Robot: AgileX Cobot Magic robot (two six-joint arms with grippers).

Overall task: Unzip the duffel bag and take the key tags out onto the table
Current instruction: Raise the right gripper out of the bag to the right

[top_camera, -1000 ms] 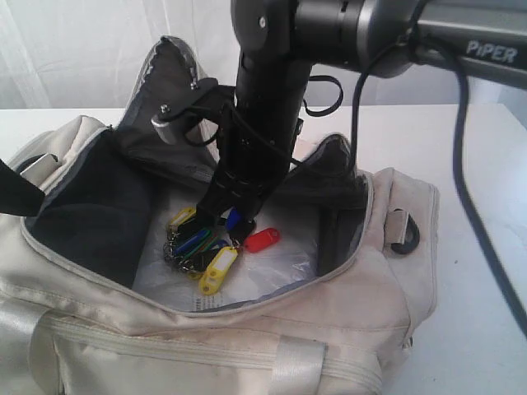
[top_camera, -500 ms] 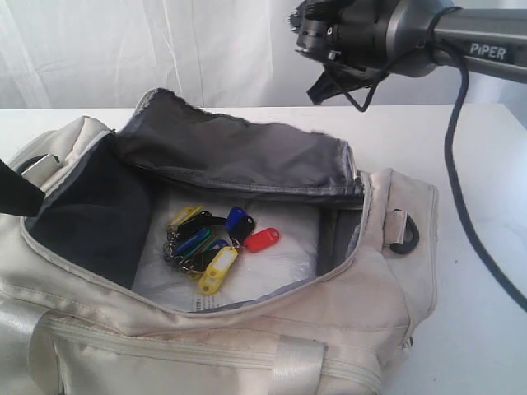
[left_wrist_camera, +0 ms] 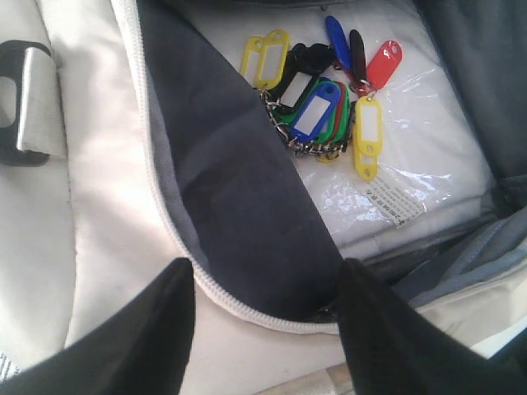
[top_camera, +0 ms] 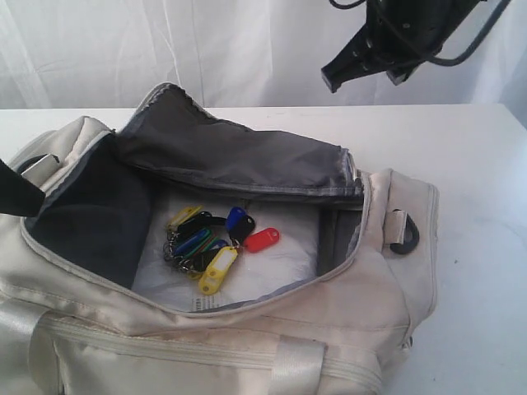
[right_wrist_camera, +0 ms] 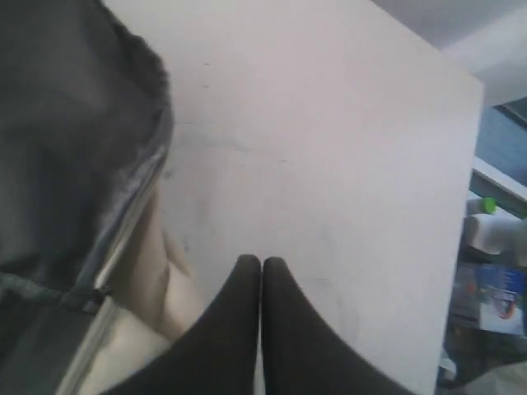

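Note:
The cream duffel bag [top_camera: 247,329] lies unzipped, its grey-lined flap [top_camera: 239,156] folded back. Inside, the key tags [top_camera: 216,240] rest in a bunch on a clear-wrapped white packet [top_camera: 276,267]. My right gripper [top_camera: 332,81] hangs high above the bag's far right, shut with nothing in it; in its wrist view the gripper [right_wrist_camera: 261,262] sits over the bag's edge [right_wrist_camera: 140,271] and the table [right_wrist_camera: 329,123]. My left gripper [left_wrist_camera: 265,276] is open above the bag's zipper rim [left_wrist_camera: 247,309], and the key tags [left_wrist_camera: 317,107] lie further inside.
A black D-ring [top_camera: 405,234] sits on the bag's right end, another [left_wrist_camera: 16,115] by a webbing strap. A black shape [top_camera: 15,191] pokes in at the bag's left end. White table [top_camera: 478,164] extends right of the bag. A white curtain hangs behind.
The right arm has risen out of the bag and swung up to the right with nothing held. The key tags stayed on the packet. The flap settled lower.

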